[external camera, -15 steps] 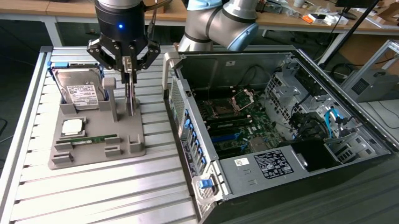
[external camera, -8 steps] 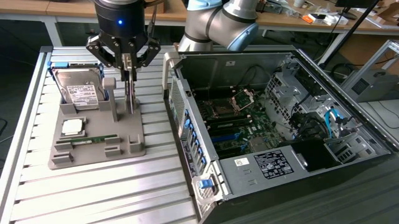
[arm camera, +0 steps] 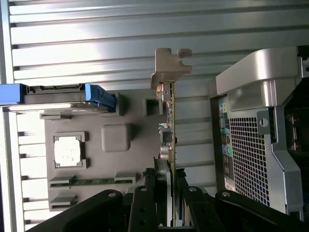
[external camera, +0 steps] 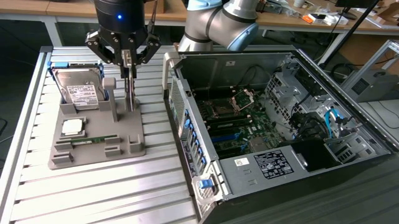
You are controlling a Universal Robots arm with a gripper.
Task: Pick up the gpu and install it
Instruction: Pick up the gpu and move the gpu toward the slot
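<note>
One gripper (external camera: 128,71) hangs over the grey fixture tray (external camera: 93,156), jaws drawn narrow and clamped on the upper edge of the gpu (external camera: 130,95). In the exterior view the gpu hangs upright and edge-on above the tray, at 6 o'clock of the gripper, 3 o'clock of the hard drive (external camera: 81,91) and 9 o'clock of the open computer case (external camera: 232,70).

In the wrist view the gpu (arm camera: 171,140) runs between the fingers (arm camera: 145,208), with its metal bracket (arm camera: 170,67) at the far end.

Its broad face is not visible. The fingers cover part of its upper edge. Its lower edge is not seated in the tray.

The hard drive's white label and the black label (external camera: 273,164) in the case carry print too small to read.
</note>
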